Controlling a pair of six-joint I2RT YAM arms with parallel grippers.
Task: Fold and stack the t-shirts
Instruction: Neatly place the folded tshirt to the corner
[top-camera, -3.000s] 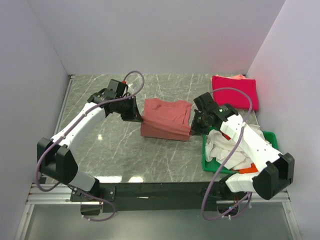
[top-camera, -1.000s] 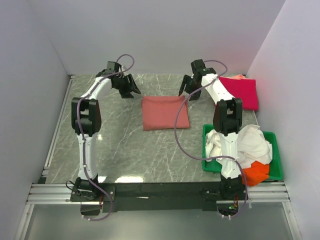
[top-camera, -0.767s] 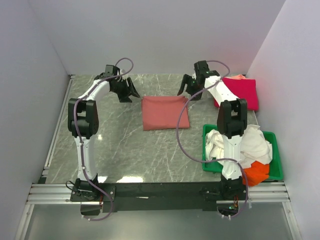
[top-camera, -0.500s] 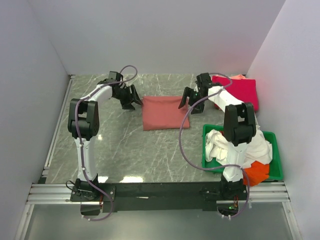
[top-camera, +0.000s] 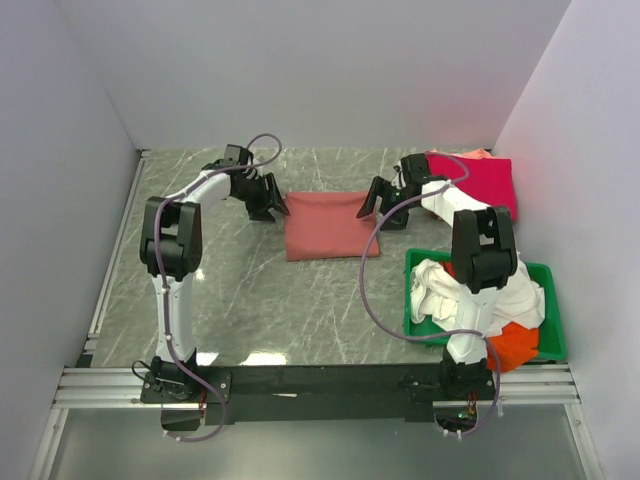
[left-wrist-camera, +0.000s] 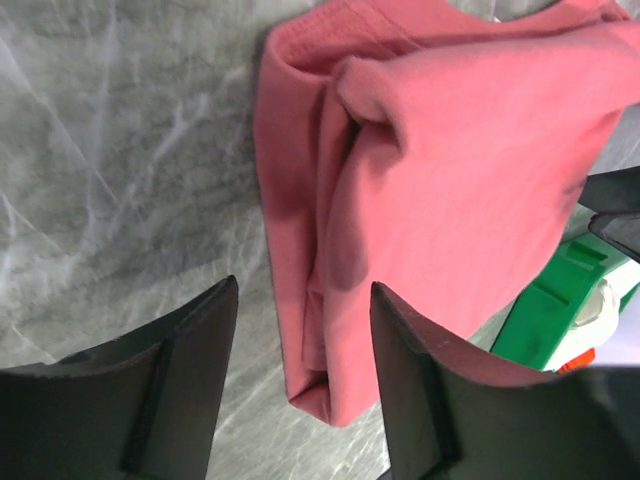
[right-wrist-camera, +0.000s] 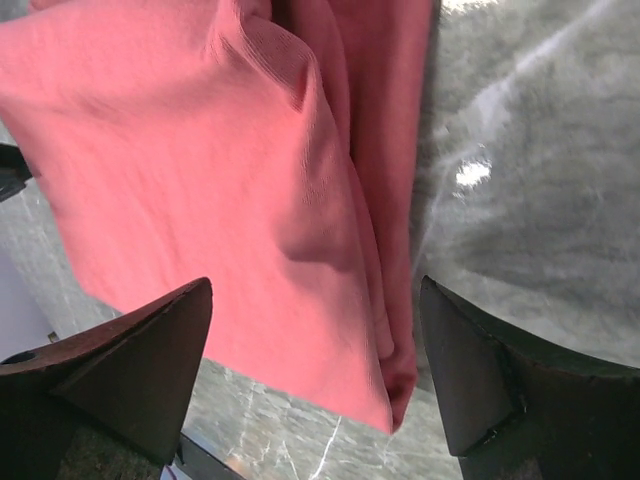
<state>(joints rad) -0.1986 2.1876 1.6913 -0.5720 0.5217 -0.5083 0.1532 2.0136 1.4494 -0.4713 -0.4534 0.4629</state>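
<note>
A folded salmon-red t-shirt (top-camera: 330, 226) lies flat mid-table. My left gripper (top-camera: 268, 200) is at its far left corner, jaws open. In the left wrist view the shirt's layered edge (left-wrist-camera: 330, 200) lies between the two dark fingers (left-wrist-camera: 180, 390), with gaps on both sides. My right gripper (top-camera: 374, 200) is at the far right corner, open wide. The folded edge (right-wrist-camera: 390, 200) sits between its fingers (right-wrist-camera: 130, 370) without touching them. A folded crimson-pink t-shirt (top-camera: 482, 182) lies at the back right. Crumpled white t-shirts (top-camera: 470, 285) and an orange one (top-camera: 512, 345) fill the tray.
The green tray (top-camera: 548, 278) stands at the right near edge, close to the right arm's base; its corner (left-wrist-camera: 560, 290) shows in the left wrist view. Grey marble tabletop (top-camera: 230, 290) surrounds the shirt. White walls close in the back and sides.
Both grippers have come down to the salmon-red shirt's far corners. The shirt, still being folded three seconds ago, has not moved in the last second.
</note>
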